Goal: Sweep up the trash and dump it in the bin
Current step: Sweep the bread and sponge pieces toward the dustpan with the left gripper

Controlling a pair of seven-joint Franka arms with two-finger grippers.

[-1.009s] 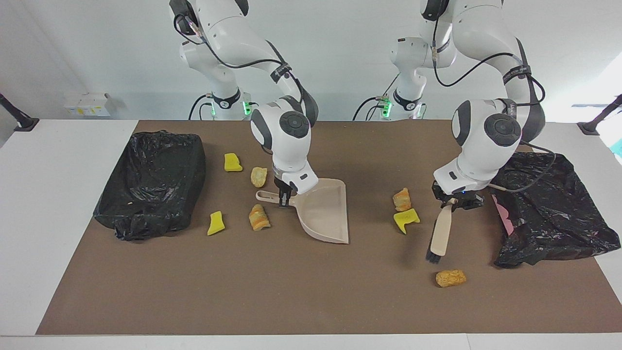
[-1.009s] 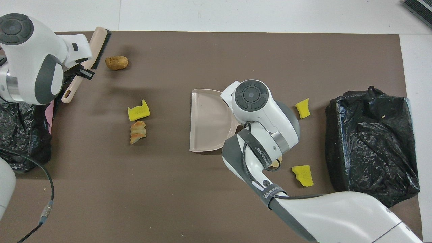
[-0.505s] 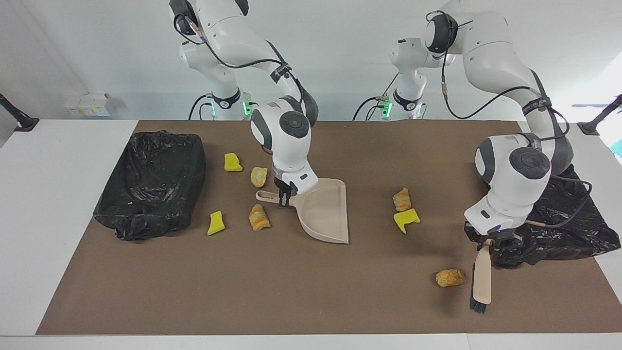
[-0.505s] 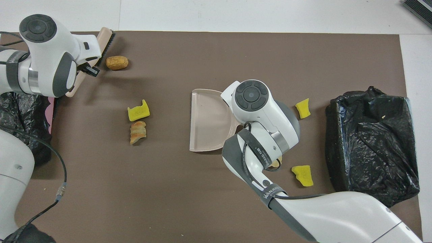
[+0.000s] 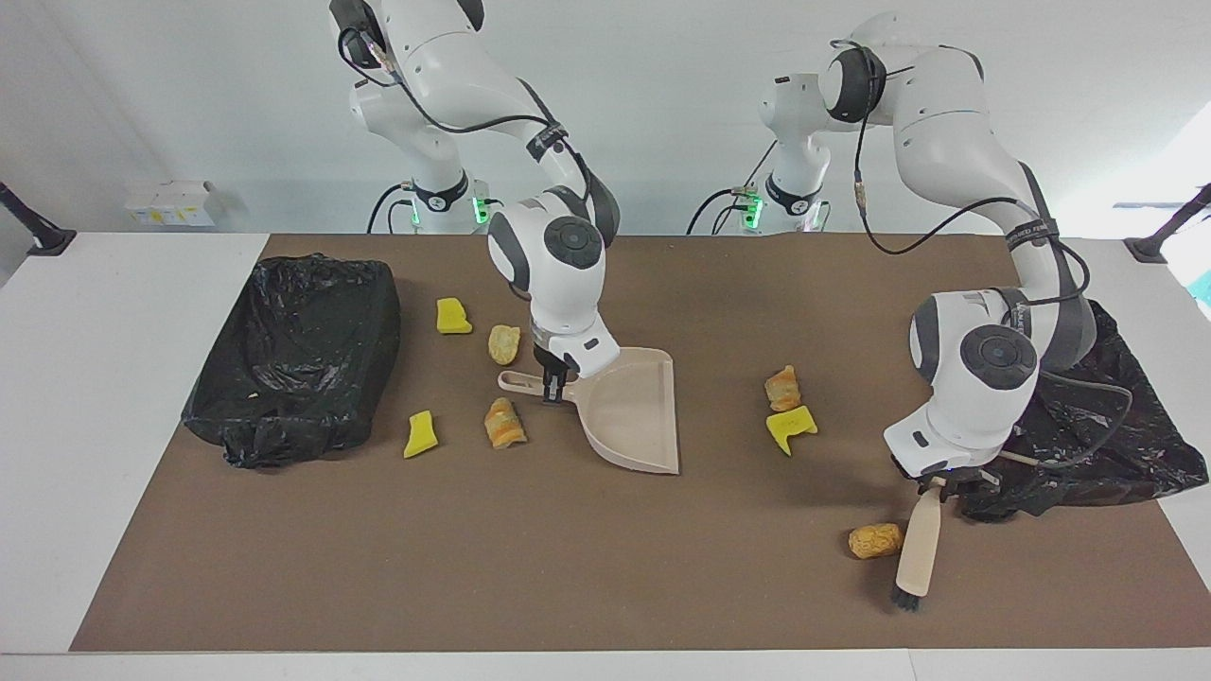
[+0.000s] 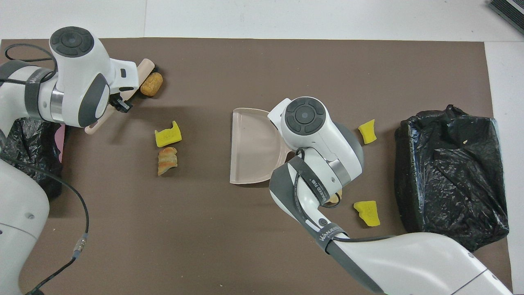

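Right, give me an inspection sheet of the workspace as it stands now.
Surface: brown mat on a white table.
Job's things: seven scraps; tan lump touching the brush; yellow chunk beside striped crust; four more near the dustpan handle. Bin at the right arm's end; dustpan holds nothing.
Clutter: second black bag at the left arm's end.
Grippers: left gripper shut on brush, bristles at the mat; right gripper shut on dustpan handle.
Cables: one draped over the second bag.
Surroundings: white box by the wall.
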